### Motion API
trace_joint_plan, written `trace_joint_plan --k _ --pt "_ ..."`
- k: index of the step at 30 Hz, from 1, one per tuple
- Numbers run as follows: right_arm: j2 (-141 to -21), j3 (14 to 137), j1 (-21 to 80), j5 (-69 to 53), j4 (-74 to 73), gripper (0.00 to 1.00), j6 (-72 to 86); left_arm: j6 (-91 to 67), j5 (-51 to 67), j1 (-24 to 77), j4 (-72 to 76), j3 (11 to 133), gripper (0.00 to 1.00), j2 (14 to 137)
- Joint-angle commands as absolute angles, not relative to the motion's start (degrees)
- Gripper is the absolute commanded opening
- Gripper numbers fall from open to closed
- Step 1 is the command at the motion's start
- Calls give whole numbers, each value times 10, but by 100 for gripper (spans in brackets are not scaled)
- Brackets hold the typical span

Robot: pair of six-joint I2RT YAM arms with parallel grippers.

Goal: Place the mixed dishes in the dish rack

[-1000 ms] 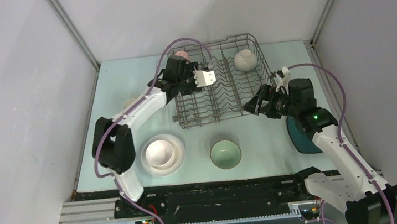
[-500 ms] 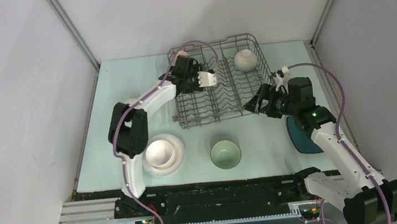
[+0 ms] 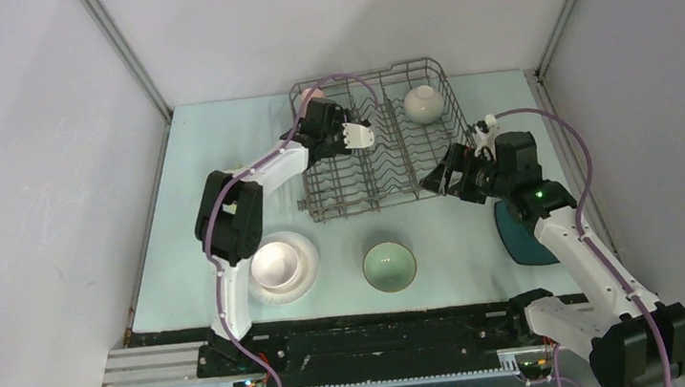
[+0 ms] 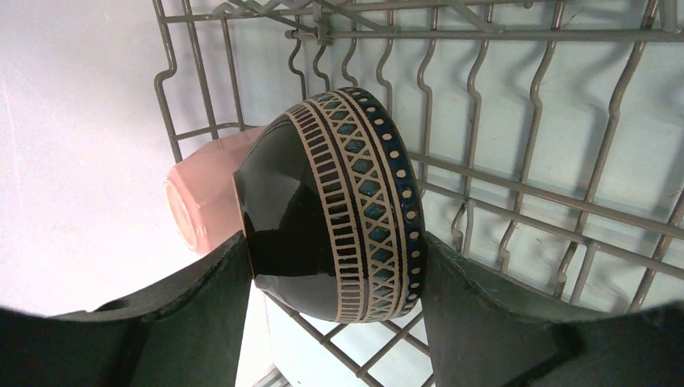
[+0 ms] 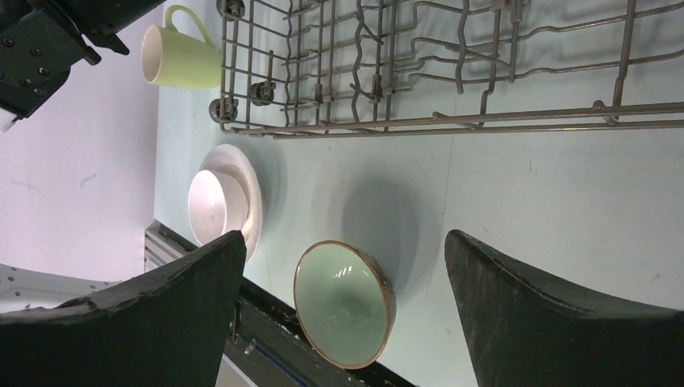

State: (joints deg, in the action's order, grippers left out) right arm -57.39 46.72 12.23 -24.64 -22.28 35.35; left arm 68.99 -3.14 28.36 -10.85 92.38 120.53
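Note:
My left gripper (image 3: pixel 356 135) is over the left half of the dark grey wire dish rack (image 3: pixel 431 160). In the left wrist view it (image 4: pixel 335 242) is shut on the black patterned bowl (image 4: pixel 331 201), held on edge against the rack wires (image 4: pixel 516 185), next to the pink mug (image 4: pixel 206 193). A white bowl (image 3: pixel 421 103) sits in the rack's far right. My right gripper (image 3: pixel 438 181) is open and empty beside the rack's right front corner. The pale green bowl (image 3: pixel 389 265), the pale pink bowl (image 3: pixel 274 261) on the white plate (image 3: pixel 304 272) and the dark teal plate (image 3: pixel 519 233) lie on the table.
In the right wrist view the yellow-green mug (image 5: pixel 179 58) lies left of the rack (image 5: pixel 419 121), with the green bowl (image 5: pixel 343 302) between my open fingers (image 5: pixel 161 306) further off. Grey walls enclose the table on three sides. A black rail runs along the near edge.
The left arm's elbow has swung right toward the rack, and its gripper has shifted slightly farther into the rack with the black bowl. The right arm has barely moved.

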Motion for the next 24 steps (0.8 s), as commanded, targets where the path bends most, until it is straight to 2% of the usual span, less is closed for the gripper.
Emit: trace_joint_plan --k 1,19,21,24 --pt "-575 490 120 -258 -203 95 353 702 -37 283 -48 949 0 1198" --pt "-556 489 117 -250 -222 95 346 695 -8 292 -98 982 1 1229" --pt "-556 489 115 -250 -222 95 345 695 -5 293 -100 984 6 1232" --pt "-557 490 112 -254 -221 95 346 694 -4 293 -106 984 29 1233"
